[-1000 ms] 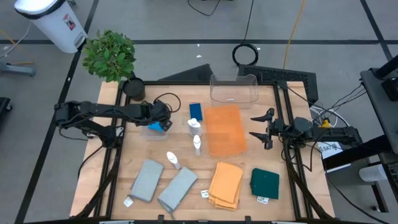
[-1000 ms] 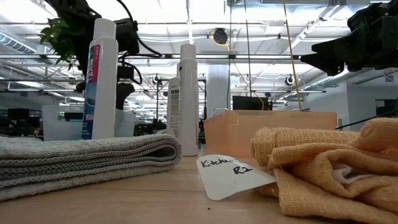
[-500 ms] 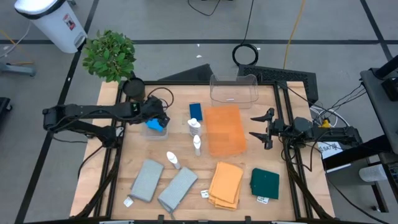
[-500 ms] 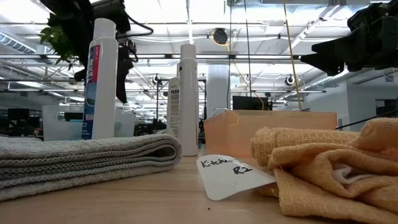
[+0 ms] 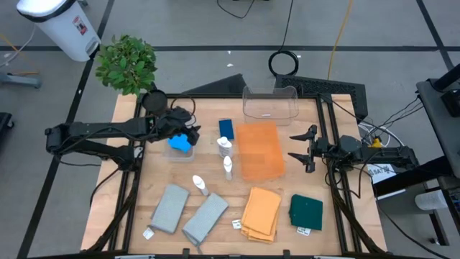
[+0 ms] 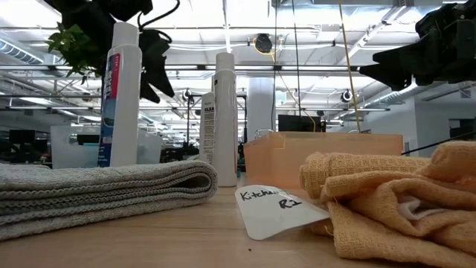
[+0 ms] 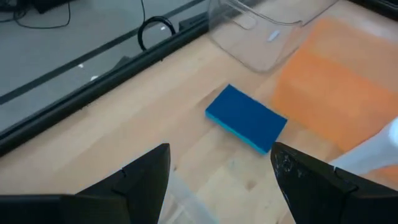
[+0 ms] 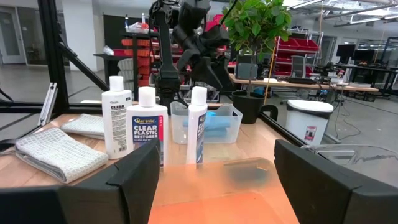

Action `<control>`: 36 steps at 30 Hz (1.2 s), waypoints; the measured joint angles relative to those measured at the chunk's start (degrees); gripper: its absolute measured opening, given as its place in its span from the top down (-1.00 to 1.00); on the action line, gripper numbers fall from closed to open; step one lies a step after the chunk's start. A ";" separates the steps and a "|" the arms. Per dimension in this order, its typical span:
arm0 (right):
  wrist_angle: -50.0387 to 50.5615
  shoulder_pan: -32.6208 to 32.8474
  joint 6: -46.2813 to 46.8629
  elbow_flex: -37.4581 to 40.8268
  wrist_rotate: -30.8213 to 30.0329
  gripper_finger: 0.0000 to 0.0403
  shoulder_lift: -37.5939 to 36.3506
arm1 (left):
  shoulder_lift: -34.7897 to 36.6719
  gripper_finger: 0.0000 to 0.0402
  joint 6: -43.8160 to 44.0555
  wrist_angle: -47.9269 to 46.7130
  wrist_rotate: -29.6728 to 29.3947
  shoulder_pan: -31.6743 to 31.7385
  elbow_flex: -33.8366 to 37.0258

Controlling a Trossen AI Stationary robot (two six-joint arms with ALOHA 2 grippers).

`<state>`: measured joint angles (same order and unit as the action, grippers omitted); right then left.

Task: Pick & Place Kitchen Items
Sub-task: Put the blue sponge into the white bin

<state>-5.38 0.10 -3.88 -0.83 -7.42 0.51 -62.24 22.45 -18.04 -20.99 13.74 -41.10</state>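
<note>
Wooden tabletop (image 5: 287, 183): left gripper (image 5: 188, 128), fingers apart and seemingly empty, is hovering above small clear plastic bin (image 5: 179, 147); right gripper (image 5: 302, 147) is waiting agape beside flat orange rectangular tray (image 5: 259, 150).

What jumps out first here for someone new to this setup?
The translucent orange tray at the table's centre, with three white bottles just left of it. Next, the left gripper hangs open above a clear bin holding a blue sponge; the right gripper waits open at the right edge.

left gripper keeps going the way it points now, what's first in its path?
Probably the blue sponge lying on the table: it sits centred ahead of the open left gripper. The orange tray lies past it, to one side.
</note>
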 joint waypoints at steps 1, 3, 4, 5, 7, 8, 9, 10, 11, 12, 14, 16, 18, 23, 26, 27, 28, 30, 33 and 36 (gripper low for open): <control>0.00 0.02 0.02 0.01 0.02 -0.39 -0.02 | -0.02 -0.41 -0.12 0.42 0.02 0.00 0.00; 0.01 0.00 0.00 0.00 0.00 -0.39 0.00 | -0.02 -0.41 -0.14 0.79 0.02 0.00 0.00; 0.01 0.01 0.01 -0.01 0.00 -0.39 -0.01 | -0.02 -0.41 -0.18 0.79 0.02 0.00 0.00; 0.01 0.01 0.00 -0.01 0.00 -0.39 0.00 | -0.02 -0.41 -0.26 0.75 0.02 0.00 0.00; 0.02 0.01 0.00 -0.01 0.00 -0.39 -0.01 | -0.02 -0.41 -0.27 0.67 0.02 0.00 0.00; 0.00 0.01 0.01 -0.01 0.00 -0.39 -0.02 | -0.02 -0.41 -0.27 0.71 0.02 0.00 0.00; 0.01 0.01 0.00 -0.01 0.02 -0.39 0.00 | -0.02 -0.41 -0.27 0.71 0.02 0.00 0.00; 0.02 0.02 0.00 -0.01 0.02 -0.39 -0.02 | -0.02 -0.41 -0.27 0.70 0.02 0.00 0.00; 0.02 0.00 0.00 0.00 0.00 -0.39 -0.02 | -0.02 -0.41 -0.27 0.73 0.02 0.00 0.00; 0.00 0.02 0.00 -0.01 0.00 -0.39 0.00 | -0.02 -0.41 -0.27 0.76 0.02 0.00 0.00; 0.02 0.02 0.00 0.01 0.00 -0.39 -0.02 | -0.02 -0.41 -0.29 0.81 0.02 0.00 0.00; 0.00 0.02 0.00 0.00 0.00 -0.39 -0.01 | -0.02 -0.41 -0.91 1.39 0.04 0.00 0.00; 0.02 0.01 0.00 0.00 0.00 -0.39 0.00 | -0.02 -0.41 -1.39 1.85 0.07 0.00 0.00; 0.02 0.00 0.02 0.01 0.00 -0.39 -0.02 | -0.02 -0.41 -1.41 1.71 0.07 0.00 0.00; 0.02 0.01 0.00 0.00 0.00 -0.39 0.00 | -0.02 -0.41 -1.41 1.68 0.08 0.00 0.00; 0.02 0.00 0.00 0.01 0.00 -0.39 -0.01 | -0.02 -0.41 -1.44 1.68 0.07 0.00 0.00; 0.02 0.01 0.00 -0.01 0.02 -0.39 -0.01 | -0.02 -0.41 -1.61 1.68 0.07 0.00 0.00; 0.02 0.01 0.00 0.00 0.00 -0.39 0.00 | -0.02 -0.41 -2.21 1.68 0.07 0.00 0.00; 0.02 0.02 0.00 0.00 0.00 -0.39 -0.01 | -0.02 -0.41 -3.01 1.66 0.07 0.00 0.00; 0.00 0.01 0.01 -0.01 0.01 -0.39 -0.01 | -0.02 -0.41 -3.05 1.66 0.07 0.00 0.00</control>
<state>-5.38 0.12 -3.87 -0.84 -7.41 0.50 -62.26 19.40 -16.38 -20.93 13.74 -41.10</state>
